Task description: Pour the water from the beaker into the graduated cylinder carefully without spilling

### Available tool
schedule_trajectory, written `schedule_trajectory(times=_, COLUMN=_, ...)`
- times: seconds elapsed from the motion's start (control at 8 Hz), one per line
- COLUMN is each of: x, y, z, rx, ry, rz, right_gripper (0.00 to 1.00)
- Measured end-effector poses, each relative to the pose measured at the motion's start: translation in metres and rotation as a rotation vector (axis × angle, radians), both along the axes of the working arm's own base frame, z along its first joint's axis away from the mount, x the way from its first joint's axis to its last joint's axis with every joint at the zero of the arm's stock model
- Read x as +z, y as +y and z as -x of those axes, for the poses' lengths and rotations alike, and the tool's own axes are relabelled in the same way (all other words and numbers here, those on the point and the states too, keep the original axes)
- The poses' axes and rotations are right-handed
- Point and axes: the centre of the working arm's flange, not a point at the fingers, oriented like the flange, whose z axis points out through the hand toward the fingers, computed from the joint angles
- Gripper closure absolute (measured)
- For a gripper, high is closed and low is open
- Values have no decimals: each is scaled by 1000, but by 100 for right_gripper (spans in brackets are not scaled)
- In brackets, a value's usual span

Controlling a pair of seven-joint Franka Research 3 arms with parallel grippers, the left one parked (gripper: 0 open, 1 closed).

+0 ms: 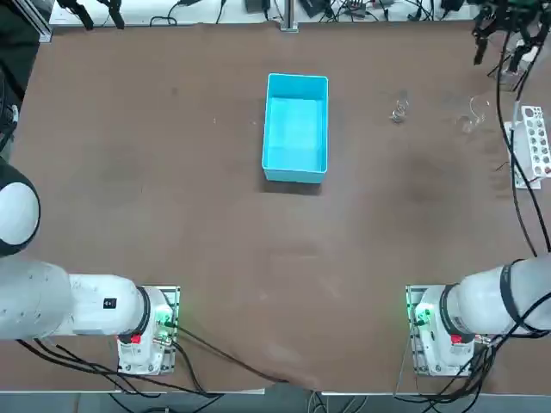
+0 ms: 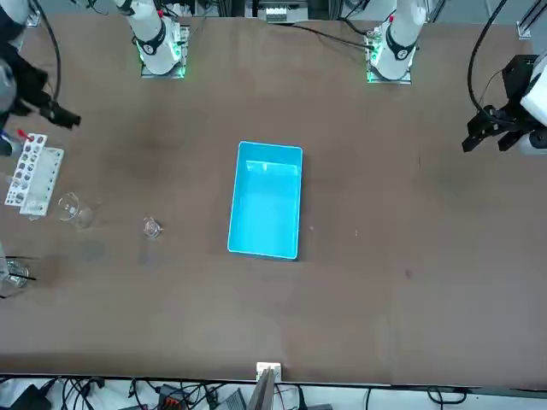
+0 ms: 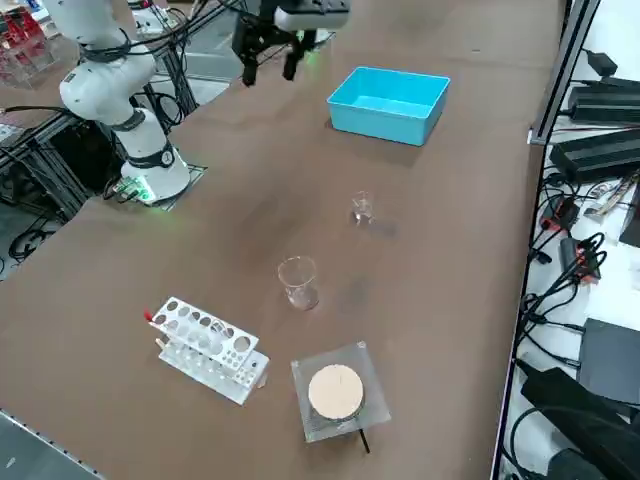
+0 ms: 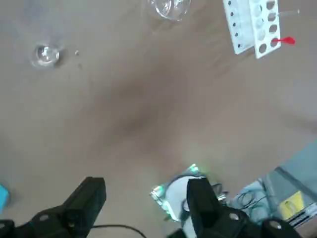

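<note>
The beaker is a tiny clear glass cup standing on the brown table, also visible in the front view, the side view and the wrist view. To its right stands the graduated cylinder, a taller clear glass. My right gripper hangs high above the table's far right part, well clear of both glasses. It is open, with nothing between its fingers.
A white holed rack lies at the right edge beside the cylinder. A square plate with a round tan disc sits beyond the rack. The blue box stands mid-table, left of the beaker.
</note>
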Motion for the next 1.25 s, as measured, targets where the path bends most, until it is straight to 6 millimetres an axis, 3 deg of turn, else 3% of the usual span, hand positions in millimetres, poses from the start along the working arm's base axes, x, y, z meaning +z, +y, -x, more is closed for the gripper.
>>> schedule_trajectory(times=0.38, x=-73, y=95, z=-32, rx=-231, ry=-109, rz=273, right_gripper=0)
schedule_trajectory(times=0.62, x=-143, y=174, z=-36, rx=-316, ry=-218, rz=497, right_gripper=0)
schedule_trajectory(times=0.88, x=-220, y=246, z=-26, rx=-353, ry=-377, rz=686, right_gripper=0)
schedule_trajectory(times=1.0, x=-255, y=273, z=-18, rx=-376, ry=-478, rz=765, right_gripper=0)
schedule_trajectory(times=1.25, x=-323, y=288, z=-11, rx=-400, ry=-655, rz=913, right_gripper=0)
